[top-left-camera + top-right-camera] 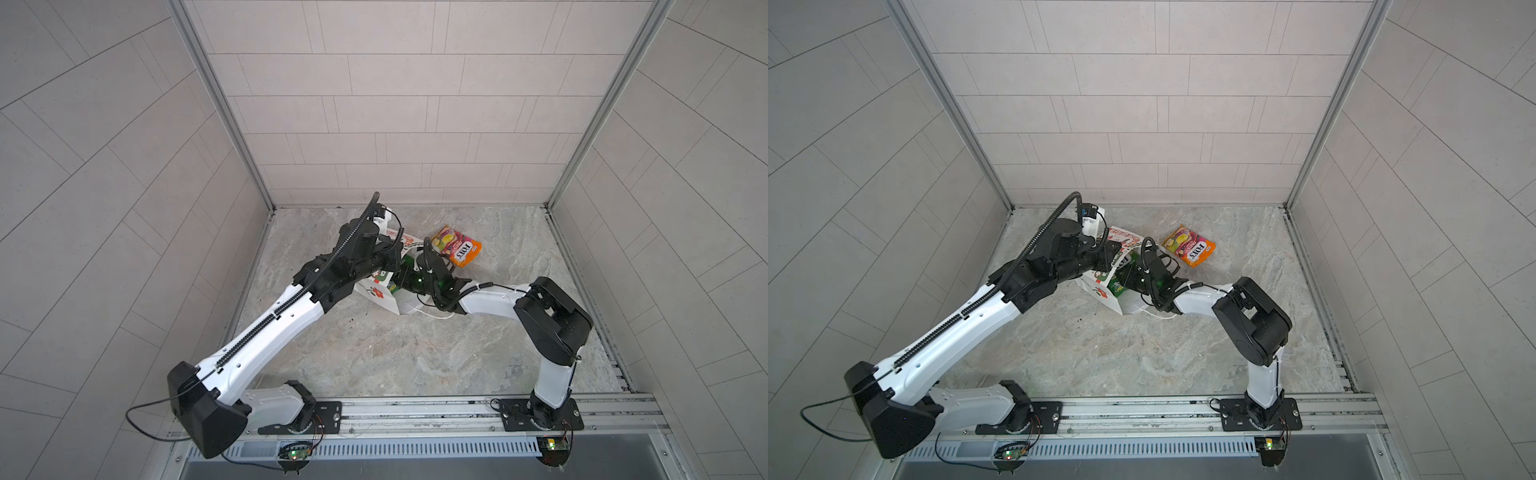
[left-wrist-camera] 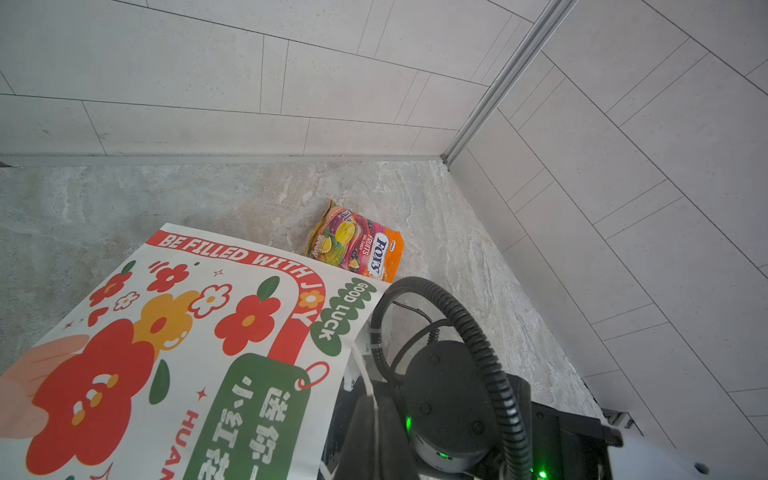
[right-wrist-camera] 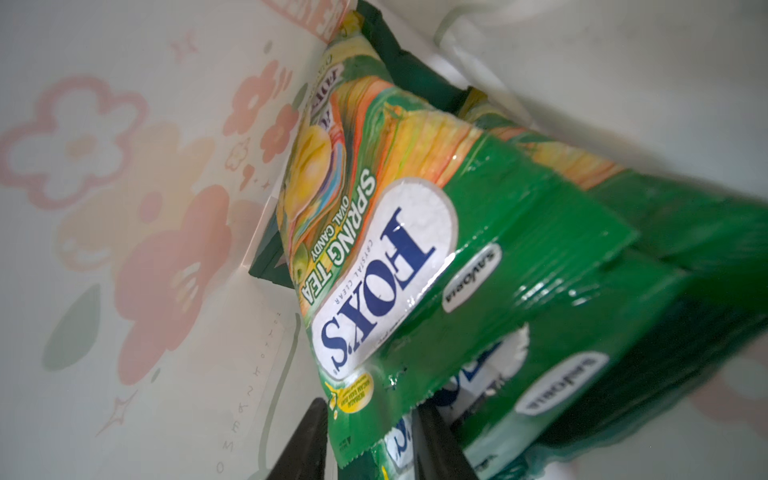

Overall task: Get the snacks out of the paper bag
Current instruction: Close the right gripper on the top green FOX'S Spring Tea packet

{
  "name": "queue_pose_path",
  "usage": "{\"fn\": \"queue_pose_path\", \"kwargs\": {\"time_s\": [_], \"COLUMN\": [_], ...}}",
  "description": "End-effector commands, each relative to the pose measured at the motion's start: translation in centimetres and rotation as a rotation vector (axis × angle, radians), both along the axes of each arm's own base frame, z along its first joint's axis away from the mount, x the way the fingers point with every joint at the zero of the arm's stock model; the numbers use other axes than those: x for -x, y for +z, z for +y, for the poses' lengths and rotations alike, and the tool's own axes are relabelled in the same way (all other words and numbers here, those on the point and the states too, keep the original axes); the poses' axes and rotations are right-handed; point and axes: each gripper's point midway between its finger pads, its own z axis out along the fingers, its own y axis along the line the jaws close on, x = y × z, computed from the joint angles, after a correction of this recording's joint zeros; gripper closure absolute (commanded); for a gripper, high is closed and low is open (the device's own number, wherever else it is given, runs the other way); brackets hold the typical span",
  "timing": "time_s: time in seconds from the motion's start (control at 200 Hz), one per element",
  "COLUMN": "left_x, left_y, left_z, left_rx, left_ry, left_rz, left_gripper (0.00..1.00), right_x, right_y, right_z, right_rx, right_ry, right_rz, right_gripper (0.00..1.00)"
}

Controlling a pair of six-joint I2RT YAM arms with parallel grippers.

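Though creased, glossy green FOX'S pouch (image 3: 415, 249)

A white paper carrier bag (image 1: 376, 292) printed with red flowers lies tipped over, mouth open. Inside it, a glossy green-yellow FOX'S pouch (image 3: 415, 249) overlaps another green pouch (image 3: 561, 374). An orange-pink FOX'S pouch (image 1: 456, 246) lies flat just beside the bag.

On the paper bag (image 2: 174, 332): "BE FILLED WITH JOY" in white on a red band, "GOOD LUCK" in white on a green cloud shape, white Chinese characters on a green tag, and red letters starting "HUA", cut off from view. On the orange-pink pouch (image 2: 357, 245): "FOX'S", "FRUITS", "OVAL CANDY". On the green pouch (image 3: 415, 249) inside the bag: "FOX'S", "CRYSTAL CLEAR", "SPRING TEA", "OVAL CANDY" and a small oval "savoria", with the same "savoria" oval on a second green pouch (image 3: 561, 386) beneath.
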Motion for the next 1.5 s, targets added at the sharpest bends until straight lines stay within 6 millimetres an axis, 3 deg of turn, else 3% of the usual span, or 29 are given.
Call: {"fn": "queue_pose_path", "kwargs": {"time_s": [0.0, 0.605, 0.68, 0.821, 1.156, 1.496], "left_x": [-0.1, 0.2, 0.2, 0.2, 0.0, -0.3], "left_y": [2.1, 2.9, 2.9, 2.8, 2.2, 1.9], "left_z": [-0.6, -0.6, -0.5, -0.3, 0.8, 1.7], "left_rx": [0.045, 0.049, 0.045, 0.033, -0.004, -0.026], "left_ry": [-0.012, -0.022, -0.018, -0.013, 0.034, 0.077], "left_rz": [-0.044, -0.056, -0.058, -0.062, -0.071, -0.079], "left_gripper": [1.00, 1.00, 1.00, 1.00, 1.00, 1.00], "right_x": [-0.6, -2.7, -2.7, -2.5, -0.4, 1.4], "right_y": [-1.2, -0.1, 0.0, 0.3, 1.6, 2.9], "right_z": [-0.4, 2.7, 2.8, 2.6, 0.6, -0.2], "right_rx": [0.021, -0.168, -0.159, -0.128, -0.009, 0.036], "right_ry": [-0.045, -0.050, -0.047, -0.033, 0.027, 0.108], "right_rz": [0.034, -0.033, -0.040, -0.056, -0.111, -0.135], "right_gripper": [0.62, 0.63, 0.70, 1.00, 1.00, 1.00]}}
